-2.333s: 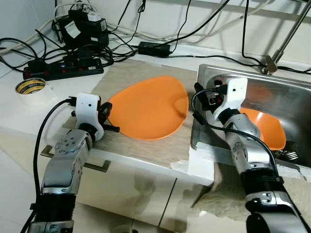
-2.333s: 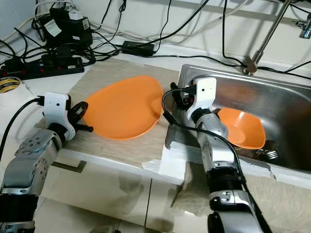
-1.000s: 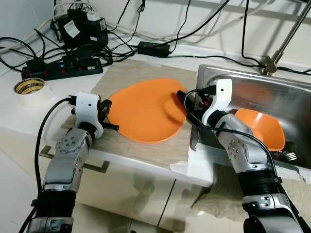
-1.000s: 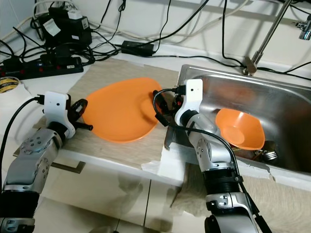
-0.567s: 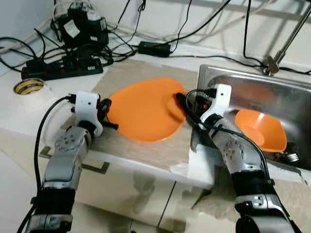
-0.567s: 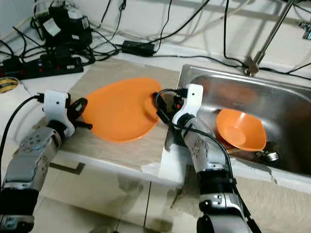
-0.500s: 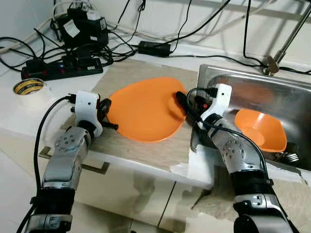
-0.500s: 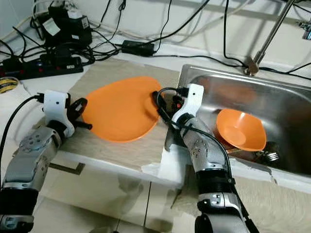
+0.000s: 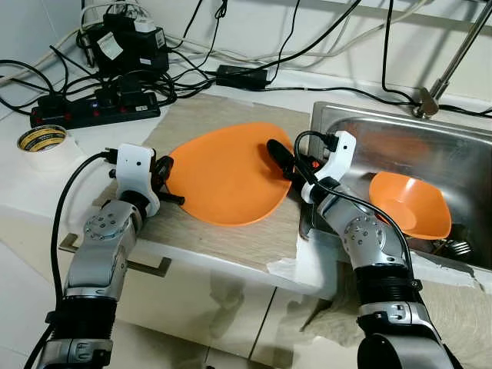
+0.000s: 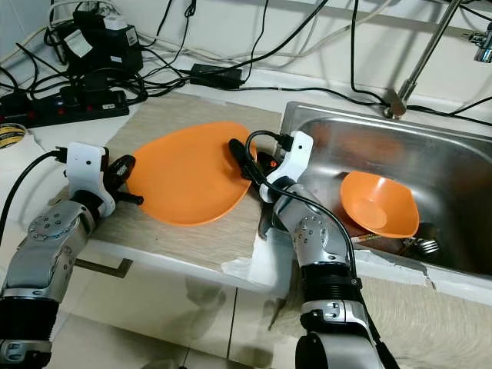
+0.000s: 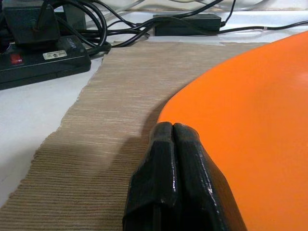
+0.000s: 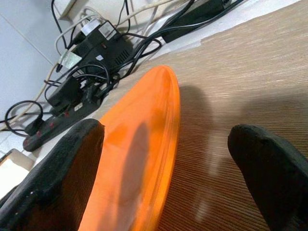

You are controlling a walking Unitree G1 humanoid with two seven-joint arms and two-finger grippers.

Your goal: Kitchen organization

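Two pincers at an orange plate on the kitchen bench.

A roll of tape (image 9: 44, 138) and a power strip (image 9: 92, 110) lie well out past the left pincer (image 9: 165, 183), whose two fingers are pressed tight together at the near left rim of the orange plate (image 9: 223, 173); they touch the edge but grip nothing. The plate rests on a woven mat (image 9: 207, 123) on the bench (image 9: 23, 181). The right pincer (image 9: 278, 157) stands spread wide at the plate's right rim, one finger over the plate and the other over the mat, empty. Just beyond it to the right is the steel sink (image 9: 430, 154), with an orange bowl (image 9: 407, 206) lying inside.
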